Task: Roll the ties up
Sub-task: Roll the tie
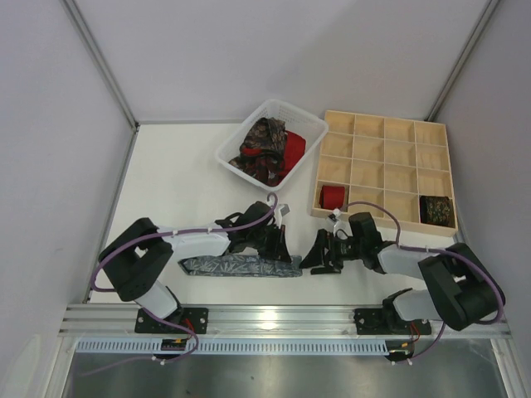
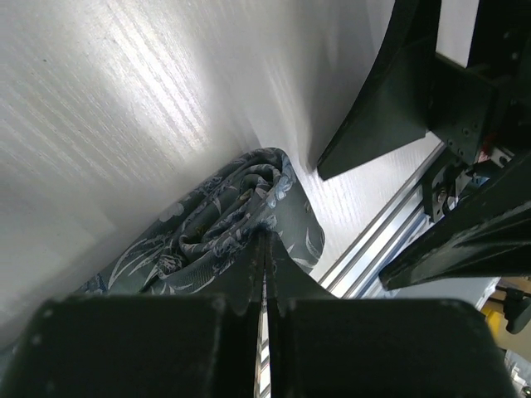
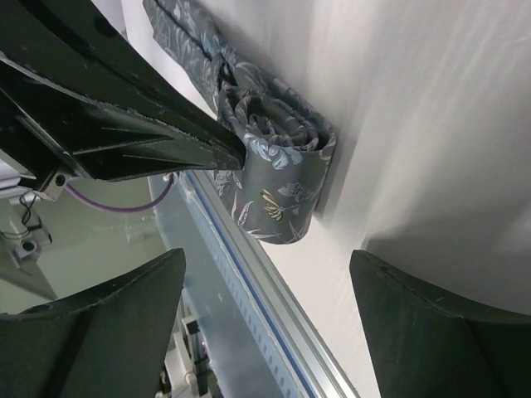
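Grey patterned tie [image 2: 217, 222] lay part-rolled | left gripper [image 2: 264, 242] pinched its coil | right gripper [image 3: 267, 264] gaped empty | next likely needed: winding leftward

Grey tie [image 1: 228, 265] flat on desk [image 1: 174, 191] at 6 o'clock, L claw [image 1: 282, 249] at its 3 o'clock end, R claw [image 1: 323, 257] just beside. Basket [image 1: 242, 129] w/ loose ties [image 1: 267, 149] at 12. Tray [image 1: 398, 178] at 2: red roll [image 1: 333, 196], dark roll [image 1: 436, 209].
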You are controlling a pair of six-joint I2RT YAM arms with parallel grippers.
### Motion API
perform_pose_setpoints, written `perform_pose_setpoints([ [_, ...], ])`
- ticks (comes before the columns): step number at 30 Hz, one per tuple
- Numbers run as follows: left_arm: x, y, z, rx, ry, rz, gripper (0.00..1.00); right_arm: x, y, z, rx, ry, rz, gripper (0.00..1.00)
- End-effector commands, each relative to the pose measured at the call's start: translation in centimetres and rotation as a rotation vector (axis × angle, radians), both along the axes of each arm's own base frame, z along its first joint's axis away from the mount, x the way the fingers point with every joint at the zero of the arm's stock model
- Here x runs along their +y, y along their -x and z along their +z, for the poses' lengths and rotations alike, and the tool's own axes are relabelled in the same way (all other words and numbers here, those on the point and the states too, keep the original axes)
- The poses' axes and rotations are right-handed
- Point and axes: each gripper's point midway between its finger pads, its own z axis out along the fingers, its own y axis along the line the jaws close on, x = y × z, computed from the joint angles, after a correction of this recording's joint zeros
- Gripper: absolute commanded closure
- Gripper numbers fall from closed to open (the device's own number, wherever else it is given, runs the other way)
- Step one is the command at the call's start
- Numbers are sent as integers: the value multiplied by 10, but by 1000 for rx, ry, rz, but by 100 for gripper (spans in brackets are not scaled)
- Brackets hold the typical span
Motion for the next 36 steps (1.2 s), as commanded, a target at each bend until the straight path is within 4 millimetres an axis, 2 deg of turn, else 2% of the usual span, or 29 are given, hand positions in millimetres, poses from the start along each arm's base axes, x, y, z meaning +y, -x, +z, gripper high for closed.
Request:
perform_pose_setpoints([
  [1, 9, -1, -7, -29, -28, 3, 100, 17, -6, 8, -41, -47, 23, 14],
  [7, 23, -4, -12, -41, -42, 25, 100, 24, -15, -8, -19, -9, -51, 24],
  [13, 32, -2, -14, -43, -40, 33, 99, 33, -21, -13, -4, -1, -82, 28],
  [19, 29, -2, -15, -60, -3, 34, 100, 46, -20, -22, 59, 18, -96, 34],
  [22, 29, -3, -15, -67, 6, 35, 100, 49, -19, -33, 73, 65, -124, 36],
  [24, 29, -2, -14, -68, 9, 34, 99, 48, -18, -39, 86, 84, -139, 41],
  [25, 29, -2, -14, -69, 8, 31, 100, 48, -20, -40, 88, 84, -153, 49],
  [27, 30, -2, -13, -74, 9, 32, 100, 47, -19, -43, 94, 93, -172, 51],
  [30, 31, -2, -12, -77, 11, 32, 99, 44, -19, -49, 103, 107, -201, 68],
  [31, 31, -2, -11, -78, 12, 32, 100, 44, -20, -52, 107, 115, -209, 77],
  [33, 30, -3, -8, -82, 18, 34, 99, 46, -22, -51, 100, 107, -212, 89],
  [35, 34, -4, -7, -86, -3, 51, 99, 48, -24, -49, 94, 106, -212, 91],
  [36, 34, -5, 0, -101, 6, 58, 100, 47, -24, -51, 97, 129, -206, 93],
])
